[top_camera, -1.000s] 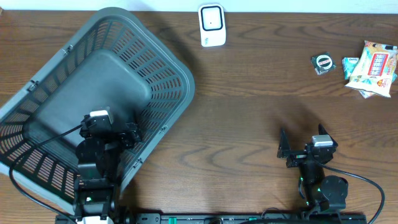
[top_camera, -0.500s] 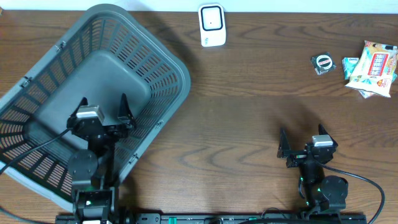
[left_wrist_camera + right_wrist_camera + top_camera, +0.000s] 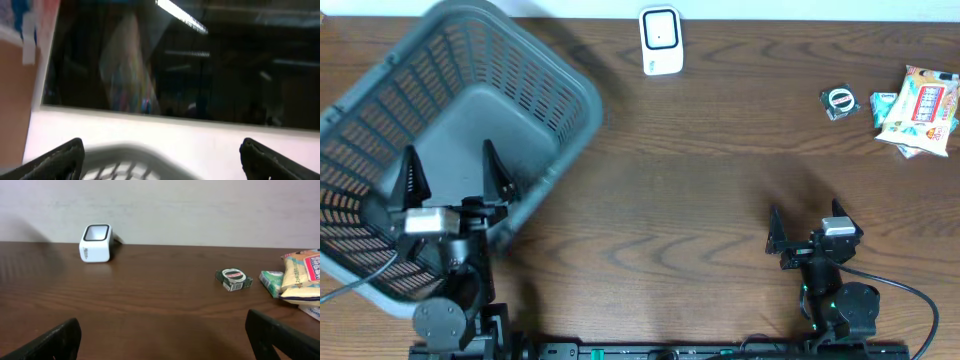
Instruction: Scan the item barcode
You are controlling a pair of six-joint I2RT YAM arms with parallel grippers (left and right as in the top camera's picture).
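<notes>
R gripper (image 3: 807,222) at near edge, jaws wide, empty, facing far side. L gripper (image 3: 450,165) wide too, empty, over basket (image 3: 550,90): grey plastic, slotted walls. Table (image 3: 700,180) dark wood grain. Items ahead + right of R gripper, well apart; R arm much nearer than L. Nearest item: small green box (image 3: 233,279), round label, rigid. Just beside it: green pack (image 3: 272,282), then snack bag (image 3: 302,275), glossy crinkly film, long axis approx near-to-far. Barcode visible on small green box's side. Farthest, ahead-left: scanner (image 3: 96,243), white, boxy.
</notes>
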